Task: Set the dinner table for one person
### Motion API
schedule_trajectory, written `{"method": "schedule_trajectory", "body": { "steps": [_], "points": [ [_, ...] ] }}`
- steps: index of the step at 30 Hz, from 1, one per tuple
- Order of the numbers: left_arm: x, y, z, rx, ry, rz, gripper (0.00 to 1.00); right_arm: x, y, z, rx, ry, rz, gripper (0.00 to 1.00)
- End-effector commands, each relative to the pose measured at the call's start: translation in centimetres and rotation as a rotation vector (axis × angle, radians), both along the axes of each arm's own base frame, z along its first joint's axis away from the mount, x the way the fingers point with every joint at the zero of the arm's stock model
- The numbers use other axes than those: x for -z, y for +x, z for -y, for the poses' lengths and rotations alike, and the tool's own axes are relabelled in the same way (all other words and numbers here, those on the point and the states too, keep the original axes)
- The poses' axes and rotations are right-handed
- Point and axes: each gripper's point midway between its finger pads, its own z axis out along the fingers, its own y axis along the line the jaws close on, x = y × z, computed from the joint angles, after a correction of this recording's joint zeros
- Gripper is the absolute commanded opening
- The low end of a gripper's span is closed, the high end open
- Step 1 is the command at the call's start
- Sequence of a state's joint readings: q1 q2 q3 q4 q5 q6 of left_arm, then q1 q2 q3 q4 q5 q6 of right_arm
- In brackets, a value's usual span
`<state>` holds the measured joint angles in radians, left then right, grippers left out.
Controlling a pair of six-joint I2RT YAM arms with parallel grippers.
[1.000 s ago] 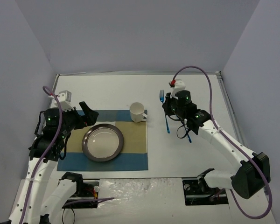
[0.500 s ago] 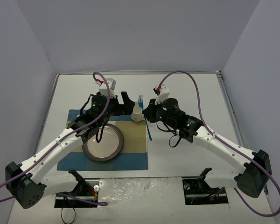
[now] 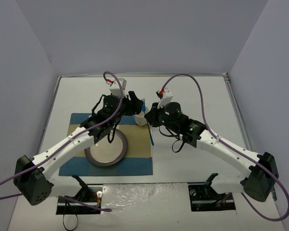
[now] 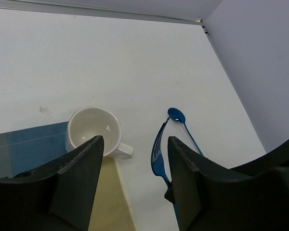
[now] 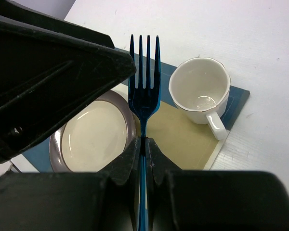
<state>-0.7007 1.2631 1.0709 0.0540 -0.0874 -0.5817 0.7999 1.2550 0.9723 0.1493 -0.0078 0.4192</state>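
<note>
The dinner table (image 3: 197, 91) is a wide white top. On it lies a blue-and-tan placemat (image 3: 137, 163) bearing a metal-rimmed plate (image 3: 103, 153) and a white cup (image 4: 94, 130). My right gripper (image 5: 144, 142) is shut on a blue fork (image 5: 144, 91) and holds it in the air over the mat's right edge, tines pointing away. My left gripper (image 4: 135, 149) is open. It hovers beside the cup (image 3: 141, 119), and the fork (image 4: 159, 154) stands between its fingers, close to the right one and untouched. A blue spoon (image 4: 177, 116) lies on the table beyond.
The two wrists are close together above the cup, and the left gripper's body (image 5: 48, 82) fills the left of the right wrist view. Grey walls enclose the table on three sides, and cables loop over both arms.
My left arm has swung from the table's left side across to the cup and fork, and its jaws have narrowed. My right gripper has carried the fork leftward from the right side.
</note>
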Motion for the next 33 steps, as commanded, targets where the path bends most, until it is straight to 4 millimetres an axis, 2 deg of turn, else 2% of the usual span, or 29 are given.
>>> {"method": "schedule_trajectory", "body": {
  "steps": [1,15,26,30,33],
  "points": [
    [-5.8,0.5,0.8,0.004,-0.113,0.122,0.48,-2.2,1.1,-0.8,0.024,0.068,0.068,0.0],
    [-4.4,0.5,2.2,0.068,-0.09,0.095,0.41,-1.7,0.9,-1.3,0.014,0.065,0.062,0.0],
    [-4.3,0.4,2.3,0.08,-0.082,0.097,0.18,-1.3,0.9,-1.4,0.015,0.058,0.056,0.0],
    [-4.3,0.2,2.3,0.088,-0.073,0.106,0.01,-1.2,0.8,-1.5,0.014,0.058,0.053,0.0],
    [-4.3,0.1,2.2,0.097,-0.066,0.123,0.0,-1.0,0.8,-1.6,0.013,0.055,0.051,0.0]
  ]
}}
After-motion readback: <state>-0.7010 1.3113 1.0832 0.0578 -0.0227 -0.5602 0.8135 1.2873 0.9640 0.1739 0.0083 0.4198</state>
